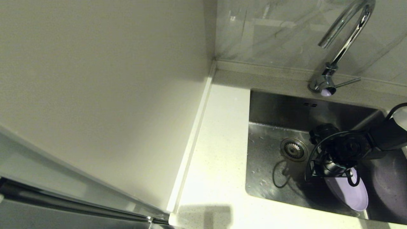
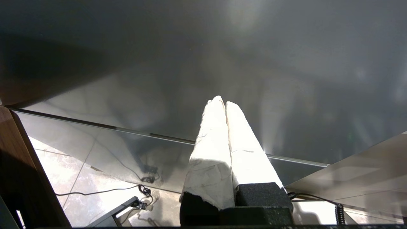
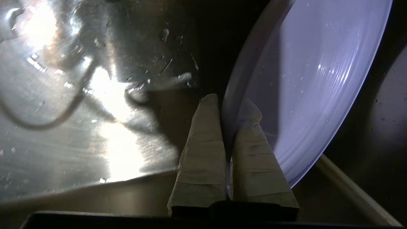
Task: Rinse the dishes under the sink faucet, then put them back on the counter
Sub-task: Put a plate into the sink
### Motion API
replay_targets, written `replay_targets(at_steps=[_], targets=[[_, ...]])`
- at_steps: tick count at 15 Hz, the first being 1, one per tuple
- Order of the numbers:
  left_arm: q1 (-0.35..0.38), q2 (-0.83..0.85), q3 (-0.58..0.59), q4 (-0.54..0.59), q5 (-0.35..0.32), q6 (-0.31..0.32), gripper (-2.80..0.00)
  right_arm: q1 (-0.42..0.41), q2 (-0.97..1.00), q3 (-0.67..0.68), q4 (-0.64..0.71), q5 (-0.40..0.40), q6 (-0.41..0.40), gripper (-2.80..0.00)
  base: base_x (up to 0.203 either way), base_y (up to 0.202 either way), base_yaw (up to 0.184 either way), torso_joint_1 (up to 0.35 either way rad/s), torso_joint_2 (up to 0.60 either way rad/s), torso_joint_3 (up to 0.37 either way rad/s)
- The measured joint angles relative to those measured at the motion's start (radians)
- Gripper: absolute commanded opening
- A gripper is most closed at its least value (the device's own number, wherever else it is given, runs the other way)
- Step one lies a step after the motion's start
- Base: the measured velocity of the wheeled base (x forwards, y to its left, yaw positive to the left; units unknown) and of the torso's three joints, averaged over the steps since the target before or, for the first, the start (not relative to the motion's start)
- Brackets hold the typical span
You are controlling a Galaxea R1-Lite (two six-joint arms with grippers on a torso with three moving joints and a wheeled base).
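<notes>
Counter point(image 1: 219, 152) of white speckled stone runs along the left of the sink point(image 1: 270, 127), with a plain cream wall panel point(image 1: 95, 79) rising over its far left side. The sink is a steel basin with droplets scattered on its floor, a round drain strainer point(image 1: 293, 149) near the middle and two small overflow slots point(image 1: 310, 104) in its back wall. The faucet point(image 1: 345, 41) stands behind the basin, its gooseneck spout arching toward the left and its thin lever sticking out to the right; no water can be seen running from it.

Down inside the basin, on the right, the lavender plate point(image 1: 349, 194) is held on edge, tilted, with its lower rim near the sink's front wall. Holding it upright by the rim would let water run off into the basin instead of pooling, which seems the likely reason for the pose. No bowls are visible in any view.

The right gripper point(image 3: 225, 111) reaches into the sink from the right and pinches the plate's rim: its two taped fingers point(image 3: 203, 149) sit almost together, one on each face of the plate, so the gap is only as wide as the rim itself. Small droplets cling to the plate's inner face.

The left gripper point(image 2: 225, 103) is away from the work, not seen from the head camera, pointing at a grey glossy panel, its white-wrapped fingers pressed together on nothing.
</notes>
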Motion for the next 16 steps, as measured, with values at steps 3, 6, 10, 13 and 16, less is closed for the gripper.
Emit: replay_targets(at_steps=[3, 6, 10, 13, 16], targets=[[0.000, 0.000, 0.000, 0.001, 0.000, 0.000, -2.80, 0.000, 0.030, -0.035, 0.000, -0.012, 0.000, -2.80, 0.000, 0.000, 0.000, 0.000, 0.00, 0.000], [0.000, 0.000, 0.000, 0.001, 0.000, 0.000, -2.80, -0.001, 0.059, -0.056, 0.001, -0.014, 0.002, -2.80, 0.000, 0.000, 0.000, 0.000, 0.00, 0.000], [0.000, 0.000, 0.000, 0.000, 0.000, -0.001, -2.80, -0.001, 0.083, -0.070, 0.000, -0.026, 0.000, 0.00, 0.000, 0.000, 0.000, 0.000, 0.00, 0.000], [0.000, 0.000, 0.000, 0.000, 0.000, 0.000, -2.80, 0.000, 0.088, -0.081, 0.000, -0.040, 0.023, 0.00, 0.000, 0.000, 0.000, 0.000, 0.00, 0.000], [0.000, 0.000, 0.000, 0.001, 0.000, 0.000, -2.80, 0.001, 0.087, -0.084, 0.001, -0.042, 0.036, 0.00, 0.000, 0.000, 0.000, 0.000, 0.00, 0.000]])
